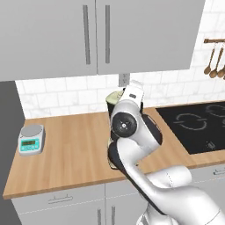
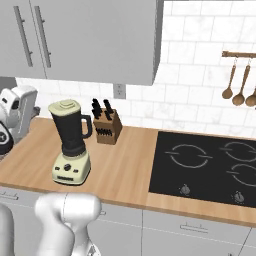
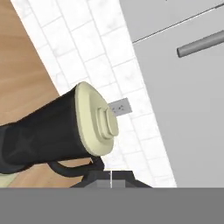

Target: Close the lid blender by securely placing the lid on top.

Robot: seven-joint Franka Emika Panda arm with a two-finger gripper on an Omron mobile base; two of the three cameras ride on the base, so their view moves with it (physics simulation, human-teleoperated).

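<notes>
The blender [image 2: 72, 140] stands on the wooden counter, a dark jar with a side handle on a cream base. The cream lid [image 2: 65, 106] sits flat on the jar's mouth, knob up. In the hand view, which is rolled sideways, the lid [image 3: 96, 122] caps the jar [image 3: 43, 131] a short way ahead. My gripper [image 3: 111, 180] is off the lid; its dark fingertips meet at the bottom centre, shut with nothing between them. My white hand [image 2: 20, 107] hovers left of the blender at lid height. In the left base view my arm hides most of the jar, and the lid [image 1: 115, 96] peeks out beside the hand [image 1: 133, 93].
A knife block [image 2: 106, 127] stands just right of the blender against the wall. The black cooktop [image 2: 205, 167] lies further right. A grey scale [image 1: 31, 138] sits at the counter's left end. Wall cupboards [image 2: 90, 35] hang low above the blender, and wooden spoons [image 2: 240, 85] hang on the right.
</notes>
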